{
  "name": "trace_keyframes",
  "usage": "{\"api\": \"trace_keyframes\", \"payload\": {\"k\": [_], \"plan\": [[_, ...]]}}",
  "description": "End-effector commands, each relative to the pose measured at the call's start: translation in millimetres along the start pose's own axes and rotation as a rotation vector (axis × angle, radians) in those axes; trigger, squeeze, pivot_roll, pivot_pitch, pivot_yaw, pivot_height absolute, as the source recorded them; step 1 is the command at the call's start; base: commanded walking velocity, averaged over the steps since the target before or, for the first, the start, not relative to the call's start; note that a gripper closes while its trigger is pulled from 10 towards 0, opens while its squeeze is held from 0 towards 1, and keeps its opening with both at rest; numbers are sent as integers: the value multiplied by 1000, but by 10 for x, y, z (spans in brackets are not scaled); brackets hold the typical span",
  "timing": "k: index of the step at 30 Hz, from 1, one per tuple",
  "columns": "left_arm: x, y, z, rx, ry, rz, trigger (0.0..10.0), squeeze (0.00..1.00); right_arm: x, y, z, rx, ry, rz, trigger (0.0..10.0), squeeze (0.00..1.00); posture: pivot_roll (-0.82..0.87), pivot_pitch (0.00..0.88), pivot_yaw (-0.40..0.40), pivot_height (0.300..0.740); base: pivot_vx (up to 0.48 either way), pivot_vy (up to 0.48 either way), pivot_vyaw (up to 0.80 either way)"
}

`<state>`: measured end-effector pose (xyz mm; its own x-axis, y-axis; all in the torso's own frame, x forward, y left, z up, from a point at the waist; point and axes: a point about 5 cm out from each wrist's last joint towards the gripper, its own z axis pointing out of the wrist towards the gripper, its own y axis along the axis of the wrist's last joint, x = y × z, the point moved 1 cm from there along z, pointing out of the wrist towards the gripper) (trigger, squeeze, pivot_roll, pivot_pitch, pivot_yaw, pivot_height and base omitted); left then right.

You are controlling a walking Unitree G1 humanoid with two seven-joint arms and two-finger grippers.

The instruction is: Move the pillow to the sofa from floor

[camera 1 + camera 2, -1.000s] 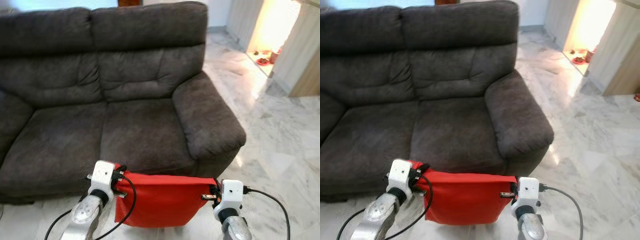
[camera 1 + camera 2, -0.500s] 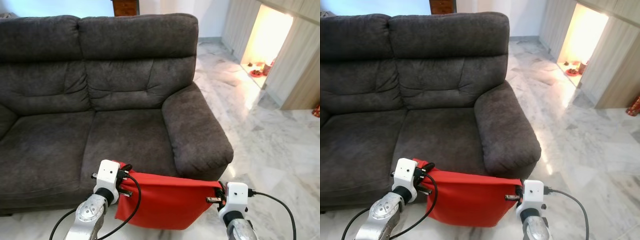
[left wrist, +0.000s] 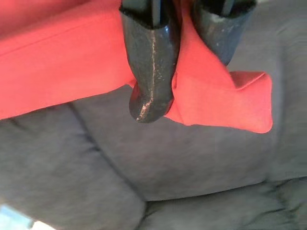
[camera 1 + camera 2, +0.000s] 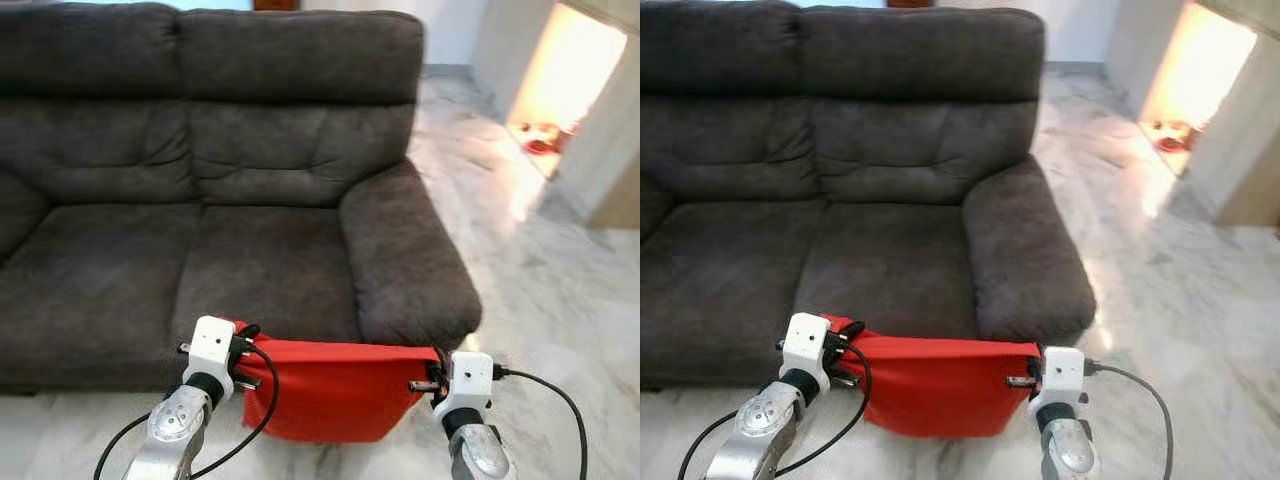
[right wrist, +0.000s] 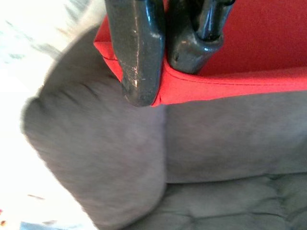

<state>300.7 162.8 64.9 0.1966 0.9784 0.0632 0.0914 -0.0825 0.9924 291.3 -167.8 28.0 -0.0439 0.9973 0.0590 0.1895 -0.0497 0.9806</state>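
we edge closer to sofa | both jaws clamp pillow corners, spread taut to clear seat edge

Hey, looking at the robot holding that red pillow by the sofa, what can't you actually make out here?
- Red pillow: its far face, turned away in the eye views.
- Sofa: its left end, cut by the picture edge.
- Items in the lit alcove: too small and glared.
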Motion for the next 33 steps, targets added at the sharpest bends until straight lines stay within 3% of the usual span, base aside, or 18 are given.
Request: {"api": "trace_keyframes", "payload": {"k": [1,7,19,26,33], "plan": [[216,131,-15,-54,87,20,10000,0,-193,91,-12,-51,-85,22,10000,0,106,98,4,740,0,0,0],[146,115,-19,-43,49,43,10000,0,-199,89,-10,-52,-85,26,10000,0,104,90,1,740,0,0,0],[222,128,-58,-55,92,44,10000,0,-200,101,-20,-61,-80,6,10000,0,105,94,2,740,0,0,0],[218,151,-32,-59,93,31,10000,0,-127,147,7,-85,-51,1,10000,0,107,94,2,740,0,0,800],[214,125,-58,-52,91,31,10000,0,-158,130,-4,-83,-74,27,10000,0,107,98,7,740,0,0,0]]}}
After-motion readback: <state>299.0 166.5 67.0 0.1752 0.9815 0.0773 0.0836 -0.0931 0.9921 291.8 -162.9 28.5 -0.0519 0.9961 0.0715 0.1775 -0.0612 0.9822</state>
